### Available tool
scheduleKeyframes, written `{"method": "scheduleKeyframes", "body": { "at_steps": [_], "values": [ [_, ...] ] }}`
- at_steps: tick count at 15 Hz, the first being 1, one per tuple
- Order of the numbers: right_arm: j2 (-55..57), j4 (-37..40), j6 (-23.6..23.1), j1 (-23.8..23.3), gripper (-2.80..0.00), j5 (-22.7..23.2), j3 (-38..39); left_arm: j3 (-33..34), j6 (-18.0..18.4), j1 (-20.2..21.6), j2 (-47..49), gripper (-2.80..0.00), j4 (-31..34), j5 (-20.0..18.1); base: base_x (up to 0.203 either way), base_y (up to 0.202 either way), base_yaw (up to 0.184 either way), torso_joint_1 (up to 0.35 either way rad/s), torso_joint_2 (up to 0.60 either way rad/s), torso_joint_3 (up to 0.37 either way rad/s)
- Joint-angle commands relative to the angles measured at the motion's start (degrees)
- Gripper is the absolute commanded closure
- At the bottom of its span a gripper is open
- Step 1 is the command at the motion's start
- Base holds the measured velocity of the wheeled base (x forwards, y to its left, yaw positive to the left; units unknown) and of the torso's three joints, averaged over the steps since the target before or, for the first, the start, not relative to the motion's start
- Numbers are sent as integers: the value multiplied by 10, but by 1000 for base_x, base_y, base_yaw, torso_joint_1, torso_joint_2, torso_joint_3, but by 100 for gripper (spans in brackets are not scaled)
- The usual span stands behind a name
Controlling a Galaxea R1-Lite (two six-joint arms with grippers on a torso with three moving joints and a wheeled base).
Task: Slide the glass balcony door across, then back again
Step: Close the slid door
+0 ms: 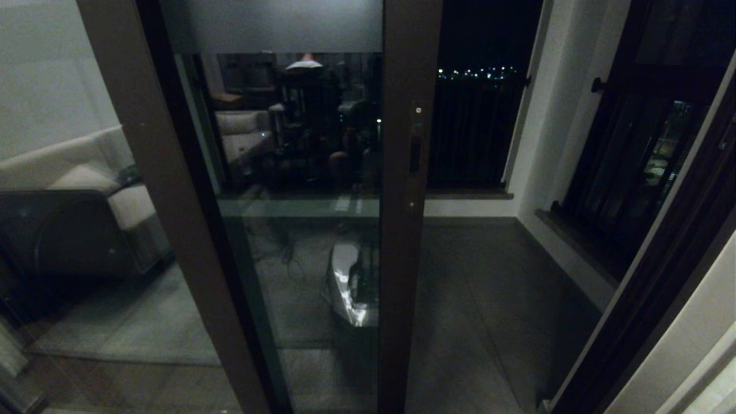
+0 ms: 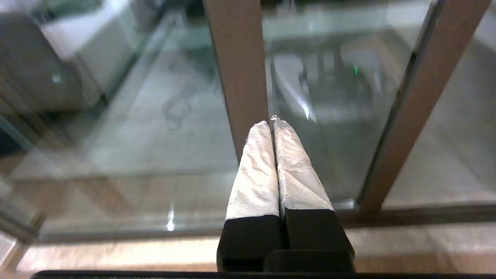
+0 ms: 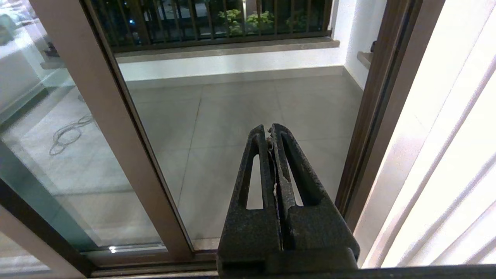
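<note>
The left gripper [image 2: 272, 122], pressed together, is held near the glass balcony door [image 1: 409, 190] (heavy, rigid, likely); its handle slot [image 1: 414, 155] is best hooked. The right gripper [image 3: 270, 130] is likewise closed.

We find no readable text, label, brand, number or sign in any of the three views.
</note>
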Motion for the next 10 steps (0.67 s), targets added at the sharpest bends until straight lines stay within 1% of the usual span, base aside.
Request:
{"method": "scheduleKeyframes", "body": {
  "at_steps": [1, 3, 5, 10],
  "values": [
    [0, 0, 0, 0, 0, 0, 1, 8, 0, 0, -24, 0, -2, 8, 0, 0, 0, 0, 0, 0],
    [0, 0, 0, 0, 0, 0, 1, 9, 1, 0, -24, 0, -8, 11, 0, 0, 0, 0, 0, 0],
    [0, 0, 0, 0, 0, 0, 1, 8, -9, 0, -24, 0, -9, 13, 0, 0, 0, 0, 0, 0],
    [0, 0, 0, 0, 0, 0, 1, 8, -9, 0, -24, 0, -9, 13, 0, 0, 0, 0, 0, 0]
  ]
}}
